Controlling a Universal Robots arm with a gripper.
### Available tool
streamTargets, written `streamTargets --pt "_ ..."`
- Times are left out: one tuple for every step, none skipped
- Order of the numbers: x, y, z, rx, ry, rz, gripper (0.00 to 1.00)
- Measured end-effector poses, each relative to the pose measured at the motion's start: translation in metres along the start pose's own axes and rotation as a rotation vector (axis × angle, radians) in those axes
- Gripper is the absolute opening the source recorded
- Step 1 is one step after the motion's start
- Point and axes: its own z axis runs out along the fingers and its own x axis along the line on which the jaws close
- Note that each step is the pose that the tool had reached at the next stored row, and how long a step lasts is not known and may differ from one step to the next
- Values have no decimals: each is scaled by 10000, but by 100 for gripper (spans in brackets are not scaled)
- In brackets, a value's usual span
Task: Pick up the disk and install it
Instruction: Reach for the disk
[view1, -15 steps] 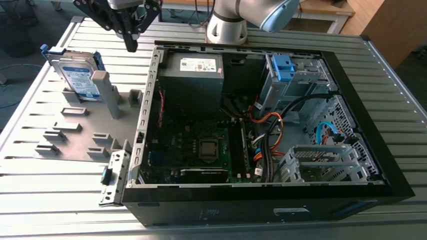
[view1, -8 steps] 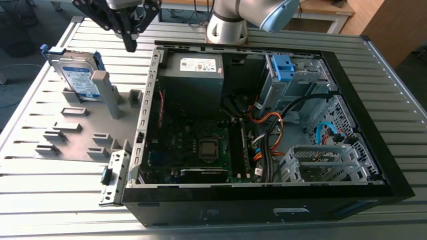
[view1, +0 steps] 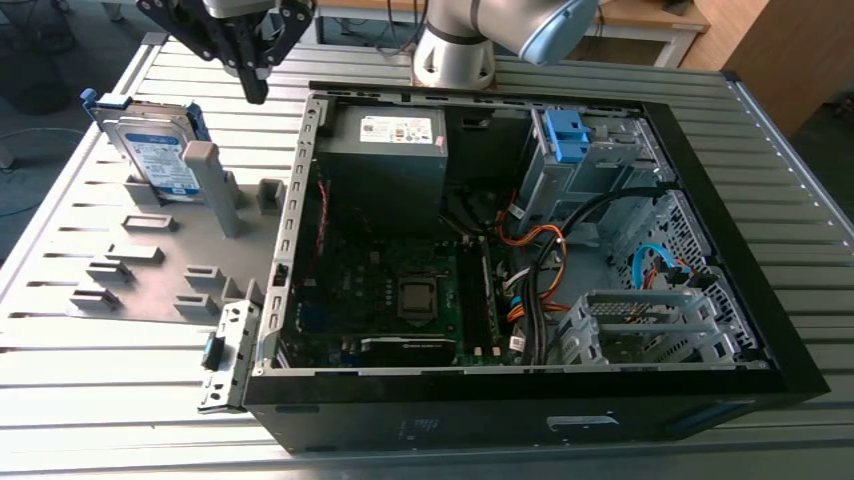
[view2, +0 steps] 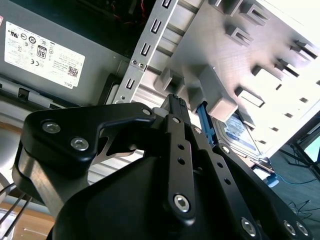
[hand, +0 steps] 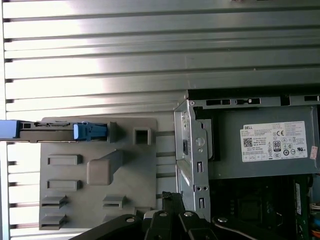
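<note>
The disk (view1: 151, 152) stands on edge in a slot at the far end of a grey fixture plate (view1: 140, 275), at the exterior view's left; it is silver with a white-and-blue label and blue side rails. My gripper (view1: 254, 92) hangs above the table between the disk and the open computer case (view1: 747, 300), fingers shut with nothing in them. The first wrist view shows the disk (hand: 50, 131) edge-on, apart from the gripper (hand: 167, 197). In the second wrist view the disk (view2: 241, 134) lies beyond the gripper's tips (view2: 175, 100).
Inside the case sit a grey power-supply box (view1: 387, 150) with a white sticker, a bare blue bracket (view1: 566, 135) in the drive bay, orange and black cables (view1: 541, 250) and a metal cage (view1: 641, 325). The fixture plate carries several upright pegs (view1: 214, 185). A slatted metal table (view1: 120, 370) lies beneath.
</note>
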Motion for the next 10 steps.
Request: streamTargets --pt "30 -2 -1 0 -1 0 11" --pt "32 -2 -1 0 -1 0 11" --pt "33 -2 -1 0 -1 0 11" --pt "35 -3 -1 -1 -1 0 11" --pt "37 -3 -1 -1 -1 0 11" --pt "40 -3 -1 0 -1 1 11" --pt "42 -3 -1 0 0 0 11" --pt "44 -3 -1 -1 -1 0 11" --pt "46 -4 -1 -1 0 0 11" --pt "49 -4 -1 0 0 0 11"
